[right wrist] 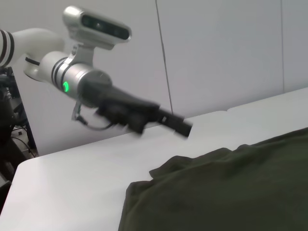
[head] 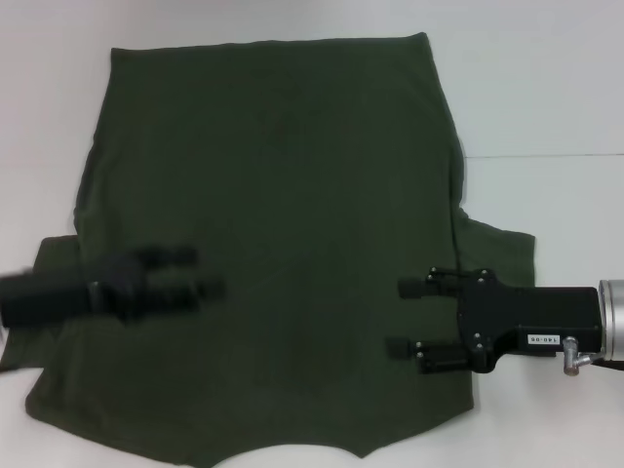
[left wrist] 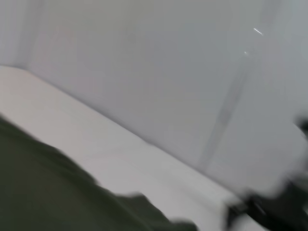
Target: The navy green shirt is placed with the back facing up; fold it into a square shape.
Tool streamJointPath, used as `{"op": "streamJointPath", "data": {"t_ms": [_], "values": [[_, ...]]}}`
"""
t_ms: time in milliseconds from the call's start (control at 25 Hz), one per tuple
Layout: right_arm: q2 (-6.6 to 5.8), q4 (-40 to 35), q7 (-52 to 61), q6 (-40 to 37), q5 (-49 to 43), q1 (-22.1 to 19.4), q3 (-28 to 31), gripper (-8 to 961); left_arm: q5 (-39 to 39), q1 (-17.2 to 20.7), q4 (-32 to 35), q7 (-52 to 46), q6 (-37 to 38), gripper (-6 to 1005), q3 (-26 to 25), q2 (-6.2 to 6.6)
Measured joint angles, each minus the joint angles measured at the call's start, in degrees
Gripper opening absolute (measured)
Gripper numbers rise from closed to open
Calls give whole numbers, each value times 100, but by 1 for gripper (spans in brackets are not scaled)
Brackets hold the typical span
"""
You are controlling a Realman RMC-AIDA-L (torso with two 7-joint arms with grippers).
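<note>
The navy green shirt (head: 283, 224) lies spread flat on the white table (head: 546, 88), hem at the far side and sleeves toward me. My left gripper (head: 190, 276) is blurred and hovers over the shirt's left side, near the left sleeve. It also shows in the right wrist view (right wrist: 168, 122), above the table beyond the shirt (right wrist: 231, 192). My right gripper (head: 402, 317) is open and empty, its two fingers pointing inward over the shirt's right side near the right sleeve. The left wrist view shows a shirt edge (left wrist: 38, 192).
Bare white table surrounds the shirt, with a seam line (head: 546, 156) at the right. A pale wall (right wrist: 216, 48) stands behind the table. A dark blurred shape (left wrist: 284, 207) sits at the edge of the left wrist view.
</note>
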Motion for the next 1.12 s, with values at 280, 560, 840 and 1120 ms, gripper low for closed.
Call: {"op": "streamJointPath", "data": {"t_ms": [280,560,840,1120], "values": [[7,10,83,153,6,-16,4,883,59,-99,202,-2127,-1006,900,-460,237],[-9,13,166,152,7,-19,3,882,602,67,583,-3979,-1545,893,-770,360],[-5,19,171,155,6,-26,2,883,1062,240,573,-4472,-2257,887,-1076,343],[-19,19,182,155,6,-26,2,883,1315,277,405,-4480,-2676,880,-1063,324]]}}
